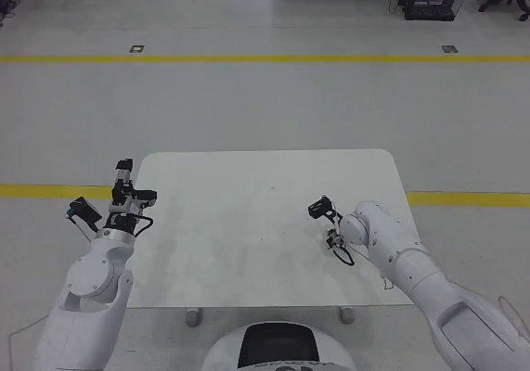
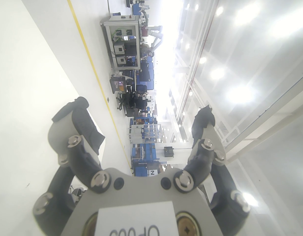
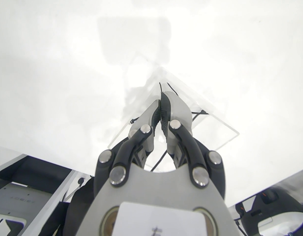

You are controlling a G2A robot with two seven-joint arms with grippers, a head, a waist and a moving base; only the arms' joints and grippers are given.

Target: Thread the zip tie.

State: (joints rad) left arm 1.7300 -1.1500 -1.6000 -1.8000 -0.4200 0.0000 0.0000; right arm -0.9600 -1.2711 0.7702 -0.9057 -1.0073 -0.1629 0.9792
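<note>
**A:** What is the right gripper (image 3: 160, 98) doing?

**B:** Its fingers (image 3: 177, 104) are pressed together and pinch a thin black zip tie (image 3: 202, 112). A short strand sticks out just past the fingertips. Another strand runs back under the gripper's body.

**A:** And the rest of the tie?

**B:** Thin black strands spread to either side of the fingers, each with a small dark block on it. They lie low over a clear plastic sheet (image 3: 215, 128), which is flat on the white table (image 1: 246, 185). I cannot tell whether the tie touches the sheet. I also cannot tell whether its tail passes through the head, because the strands are too fine.

**A:** Where on the table is that?

**B:** From the top view, it is over the right part, nearer the robot's side than the far edge. A dark loop shows just beside the gripper there.

**A:** And the left gripper (image 2: 141, 109)?

**B:** It is spread wide, with nothing between its fingers. It sits at the table's left edge, pointing away from the robot, well apart from the right gripper and the zip tie. Beyond it, a yellow line (image 2: 92, 57) runs across the floor.
</note>
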